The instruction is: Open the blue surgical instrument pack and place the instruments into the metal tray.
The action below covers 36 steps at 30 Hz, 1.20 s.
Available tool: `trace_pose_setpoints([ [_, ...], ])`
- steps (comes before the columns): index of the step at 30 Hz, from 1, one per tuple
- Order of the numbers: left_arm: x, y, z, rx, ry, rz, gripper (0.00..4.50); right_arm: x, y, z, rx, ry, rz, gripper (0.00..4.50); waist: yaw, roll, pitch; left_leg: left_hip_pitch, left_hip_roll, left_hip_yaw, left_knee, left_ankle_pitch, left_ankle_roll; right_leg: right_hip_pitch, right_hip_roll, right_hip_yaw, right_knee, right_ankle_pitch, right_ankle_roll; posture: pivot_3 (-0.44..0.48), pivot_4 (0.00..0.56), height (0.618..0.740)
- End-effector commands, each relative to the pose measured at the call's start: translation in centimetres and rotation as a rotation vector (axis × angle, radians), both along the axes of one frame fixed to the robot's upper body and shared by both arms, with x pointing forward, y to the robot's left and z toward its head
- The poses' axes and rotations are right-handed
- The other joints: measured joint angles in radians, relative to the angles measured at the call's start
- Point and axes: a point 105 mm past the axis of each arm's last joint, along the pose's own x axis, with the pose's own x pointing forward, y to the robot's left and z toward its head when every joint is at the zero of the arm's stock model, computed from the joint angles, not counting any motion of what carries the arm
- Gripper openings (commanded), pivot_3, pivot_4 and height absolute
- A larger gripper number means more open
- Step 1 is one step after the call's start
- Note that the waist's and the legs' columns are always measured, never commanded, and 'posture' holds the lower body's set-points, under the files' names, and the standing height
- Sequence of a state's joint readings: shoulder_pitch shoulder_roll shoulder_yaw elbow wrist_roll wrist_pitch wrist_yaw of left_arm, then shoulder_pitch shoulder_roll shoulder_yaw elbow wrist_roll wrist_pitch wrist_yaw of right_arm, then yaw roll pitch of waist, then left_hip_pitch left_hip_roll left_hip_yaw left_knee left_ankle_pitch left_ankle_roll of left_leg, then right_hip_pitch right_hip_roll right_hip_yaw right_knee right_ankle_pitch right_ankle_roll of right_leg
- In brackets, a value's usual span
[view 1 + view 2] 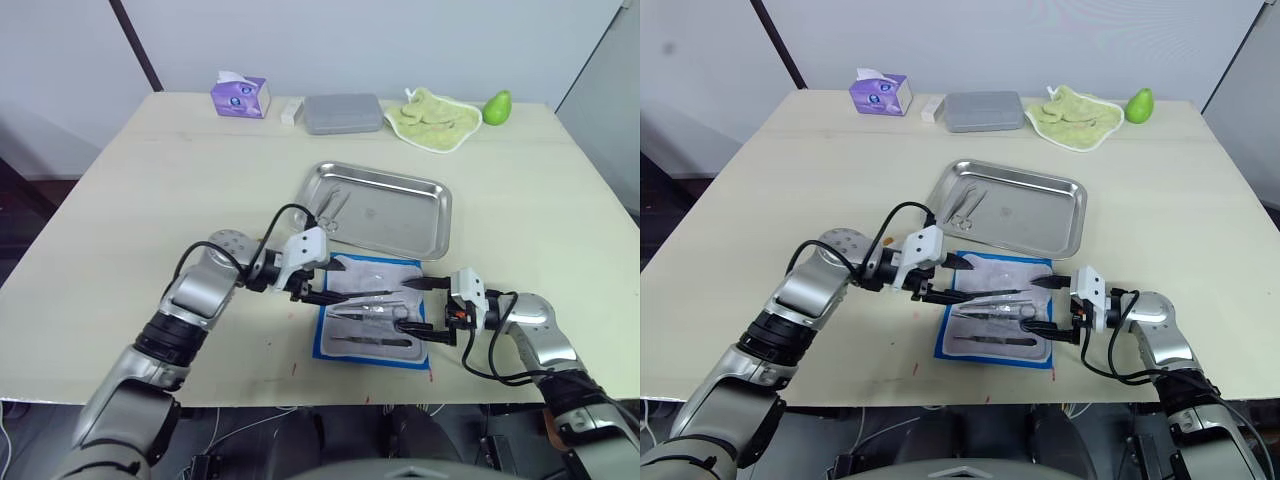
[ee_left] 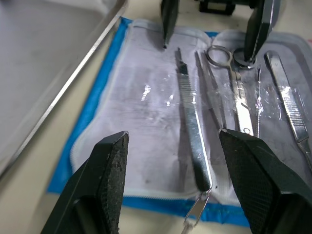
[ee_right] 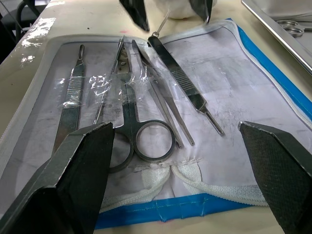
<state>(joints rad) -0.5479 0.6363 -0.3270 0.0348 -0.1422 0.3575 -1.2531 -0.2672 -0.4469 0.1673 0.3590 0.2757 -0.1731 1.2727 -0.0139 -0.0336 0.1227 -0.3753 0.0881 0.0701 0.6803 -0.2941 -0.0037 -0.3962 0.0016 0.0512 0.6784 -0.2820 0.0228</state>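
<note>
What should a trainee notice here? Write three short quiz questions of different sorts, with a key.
1. True or false: the blue pack lies open on the table.
2. Multiple choice: what already lies in the metal tray? A) a pair of scissors B) a green pear C) a tissue box
3. Fill in: the left pincer and the right pincer both stand ____ over the pack.

Key: 1 true. 2 A. 3 open.
</note>
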Motion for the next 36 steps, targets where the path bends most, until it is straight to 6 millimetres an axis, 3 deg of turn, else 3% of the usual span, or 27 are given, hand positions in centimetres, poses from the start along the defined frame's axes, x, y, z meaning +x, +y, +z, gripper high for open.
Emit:
trace_pose_setpoints([
  [1, 0.1, -0.4, 0.4, 0.004, -0.043, -0.022, 2.89, -1.0, -0.4, -3.2, -0.067, 0.129, -0.033, 4.5, 0.0, 0.0, 0.0, 0.0, 0.0, 0.0, 0.0, 0.0, 0.0, 0.0, 0.0, 0.0, 0.0, 0.0, 0.0, 0.0, 0.15, 0.74],
  [4, 0.3, -0.6, 0.1, 0.015, -0.058, -0.023, 1.98, -1.0, -0.3, -3.1, -0.065, 0.127, -0.034, 4.5, 0.0, 0.0, 0.0, 0.0, 0.0, 0.0, 0.0, 0.0, 0.0, 0.0, 0.0, 0.0, 0.0, 0.0, 0.0, 0.0, 0.15, 0.74],
  [36, 0.3, -2.0, -1.8, 0.114, -0.101, -0.09, 1.98, -1.0, 0.2, -3.0, -0.058, 0.129, -0.037, 4.5, 0.0, 0.0, 0.0, 0.0, 0.0, 0.0, 0.0, 0.0, 0.0, 0.0, 0.0, 0.0, 0.0, 0.0, 0.0, 0.0, 0.15, 0.74],
])
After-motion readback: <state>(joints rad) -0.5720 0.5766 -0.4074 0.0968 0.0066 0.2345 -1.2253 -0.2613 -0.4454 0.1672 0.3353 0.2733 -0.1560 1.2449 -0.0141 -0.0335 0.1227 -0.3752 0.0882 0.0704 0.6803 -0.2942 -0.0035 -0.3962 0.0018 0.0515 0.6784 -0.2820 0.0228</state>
